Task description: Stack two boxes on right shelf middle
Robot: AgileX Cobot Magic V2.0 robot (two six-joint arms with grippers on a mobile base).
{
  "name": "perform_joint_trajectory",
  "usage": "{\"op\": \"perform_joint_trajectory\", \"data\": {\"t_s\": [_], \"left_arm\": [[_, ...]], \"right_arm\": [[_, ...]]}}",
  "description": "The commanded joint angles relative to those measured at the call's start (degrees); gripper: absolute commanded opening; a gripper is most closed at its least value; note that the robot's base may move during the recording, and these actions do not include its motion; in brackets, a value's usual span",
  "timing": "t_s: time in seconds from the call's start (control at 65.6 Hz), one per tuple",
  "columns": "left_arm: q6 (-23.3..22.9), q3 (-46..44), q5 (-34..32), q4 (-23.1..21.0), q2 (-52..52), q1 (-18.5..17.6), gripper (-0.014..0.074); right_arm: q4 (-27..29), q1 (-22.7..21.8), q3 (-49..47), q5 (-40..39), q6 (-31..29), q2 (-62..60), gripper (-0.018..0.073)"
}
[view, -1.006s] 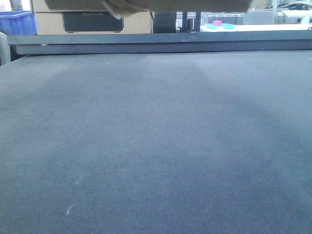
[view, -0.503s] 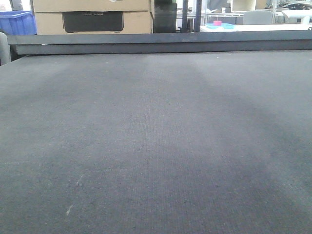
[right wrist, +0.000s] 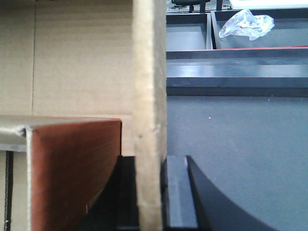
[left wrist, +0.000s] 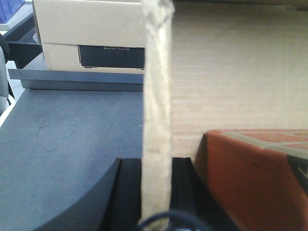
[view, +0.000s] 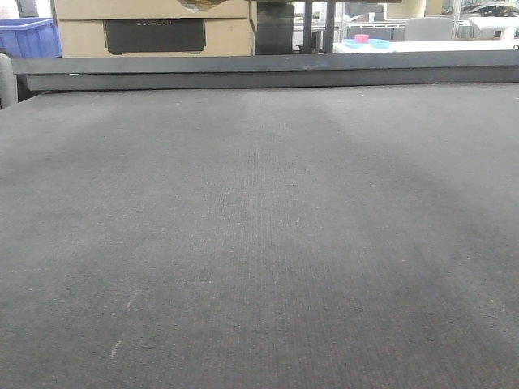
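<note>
Now the left claw [left wrist: 156, 190] is pinched narrow on an edge-on wall of the cardboard box [left wrist: 231, 72], and the right claw [right wrist: 150, 187] grips the opposite wall the same way, black fingers [right wrist: 175, 192] pressed against the board on each side. Just beside each gripped wall sits a reddish-brown block [right wrist: 72, 168]; I cannot tell what it is. Which of the two boxes this is I also cannot tell.

A second ago the box's underside stretched across the top of the front view. Half a second ago it had left that view, and at this moment only a scrap of it [view: 199, 4] pokes in at the upper edge. The box therefore hangs between both arms, well above the table [view: 259, 243], in front of the printed carton [view: 150, 32]. The lift looks done and the carry comes next. The shelf shows in no view, so nothing is stacked yet.
</note>
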Motion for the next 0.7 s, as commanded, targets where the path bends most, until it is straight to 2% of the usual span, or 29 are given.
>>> {"op": "perform_joint_trajectory", "data": {"t_s": [0.0,0.686], "left_arm": [[0.05,-0.89,0.01,3.06,-0.49,0.42,-0.0111],[0.05,-0.89,-0.21,3.12,-0.49,0.42,-0.0111]], "right_arm": [[-3.49,-0.73,-0.96,-1.62,0.66,-0.62,-0.0151],[-3.47,-0.73,-0.96,-1.75,0.66,-0.62,-0.0151]]}}
